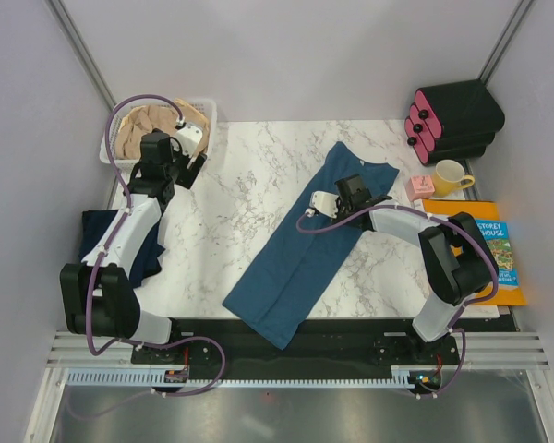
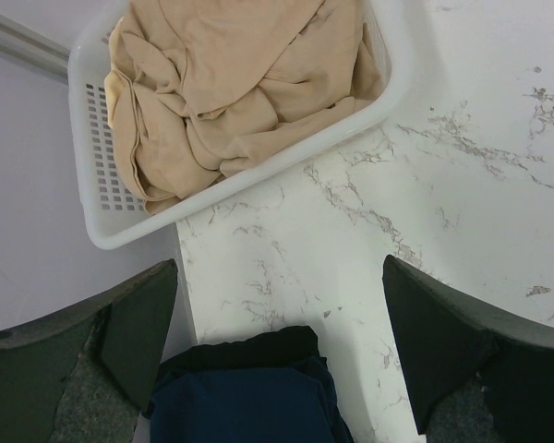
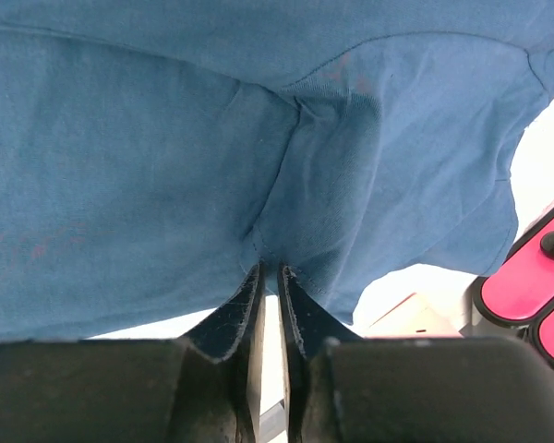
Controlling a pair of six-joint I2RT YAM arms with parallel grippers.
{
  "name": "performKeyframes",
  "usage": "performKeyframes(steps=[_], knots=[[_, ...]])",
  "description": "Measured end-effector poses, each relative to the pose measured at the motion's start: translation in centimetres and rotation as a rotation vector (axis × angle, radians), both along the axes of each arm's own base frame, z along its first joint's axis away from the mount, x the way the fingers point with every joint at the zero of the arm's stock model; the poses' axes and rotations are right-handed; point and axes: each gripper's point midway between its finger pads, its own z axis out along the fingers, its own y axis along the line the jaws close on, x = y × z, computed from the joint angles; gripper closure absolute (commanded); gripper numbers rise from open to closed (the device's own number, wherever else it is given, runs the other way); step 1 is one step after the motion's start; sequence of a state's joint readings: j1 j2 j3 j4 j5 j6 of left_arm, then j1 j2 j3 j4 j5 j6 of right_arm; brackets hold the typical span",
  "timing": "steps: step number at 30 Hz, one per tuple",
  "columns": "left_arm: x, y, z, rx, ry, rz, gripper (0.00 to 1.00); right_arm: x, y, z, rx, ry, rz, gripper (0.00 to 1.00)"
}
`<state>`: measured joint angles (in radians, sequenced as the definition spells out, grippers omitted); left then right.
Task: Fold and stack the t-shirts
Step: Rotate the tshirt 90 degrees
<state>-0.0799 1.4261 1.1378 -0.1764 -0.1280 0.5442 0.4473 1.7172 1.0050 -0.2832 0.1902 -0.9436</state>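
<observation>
Two claws show here, and they are not alike. The right claw is almost shut. Its two fingers pinch a little bunch of the teal-blue shirt between their tips, and the cloth puckers up right where the tips meet. Seen from above, this claw sits on the far part of that shirt. The left claw is wide open and holds nothing. Its fingers hang over bare counter and touch nothing.

The teal-blue shirt lies in a long strip that slants across the middle of the counter. Its near end goes past the near edge. The navy shirt lies at the left edge, partly off the side, just beside the left arm. The beige shirt is crumpled in the white basket at the far left corner, near the left claw.

A wide bare patch of counter lies between the left arm and the blue strip. There is less room on the right. A pink box, a yellow mug and a book sit by the right edge, with the box and mug near the right claw.
</observation>
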Motion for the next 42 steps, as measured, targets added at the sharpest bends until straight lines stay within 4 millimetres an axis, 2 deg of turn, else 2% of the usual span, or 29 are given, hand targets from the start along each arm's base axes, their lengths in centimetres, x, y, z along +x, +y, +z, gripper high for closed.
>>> performKeyframes(steps=[4, 5, 7, 12, 19, 30, 36, 40, 42], knots=[[0.0, 0.0, 0.0, 0.000, 0.000, 0.000, 0.01, 0.0, -0.2, 0.0, 0.000, 0.000, -0.006, 0.57], [0.0, 0.0, 0.0, 0.000, 0.000, 0.000, 0.01, 0.1, -0.3, 0.0, 0.000, 0.000, -0.007, 0.54], [0.0, 0.0, 0.0, 0.000, 0.000, 0.000, 0.01, 0.1, -0.3, 0.0, -0.001, 0.001, -0.006, 0.49], [0.0, 0.0, 0.0, 0.000, 0.000, 0.000, 0.01, 0.1, -0.4, -0.1, 0.000, 0.003, -0.007, 0.50], [0.0, 0.0, 0.0, 0.000, 0.000, 0.000, 0.01, 0.2, -1.0, -1.8, -0.017, 0.035, -0.022, 0.58], [0.0, 0.0, 0.0, 0.000, 0.001, 0.000, 0.01, 0.7, -1.0, -2.0, -0.015, 0.019, -0.033, 0.69], [0.0, 0.0, 0.0, 0.000, 0.001, 0.000, 0.01, 0.7, -1.2, -2.0, -0.016, 0.018, -0.037, 0.83], [0.0, 0.0, 0.0, 0.000, 0.001, 0.000, 0.01, 0.7, -1.2, -1.9, -0.020, 0.024, -0.033, 1.00], [0.0, 0.0, 0.0, 0.000, 0.001, 0.000, 0.01, 0.9, -1.1, -1.6, -0.020, 0.025, -0.032, 1.00]])
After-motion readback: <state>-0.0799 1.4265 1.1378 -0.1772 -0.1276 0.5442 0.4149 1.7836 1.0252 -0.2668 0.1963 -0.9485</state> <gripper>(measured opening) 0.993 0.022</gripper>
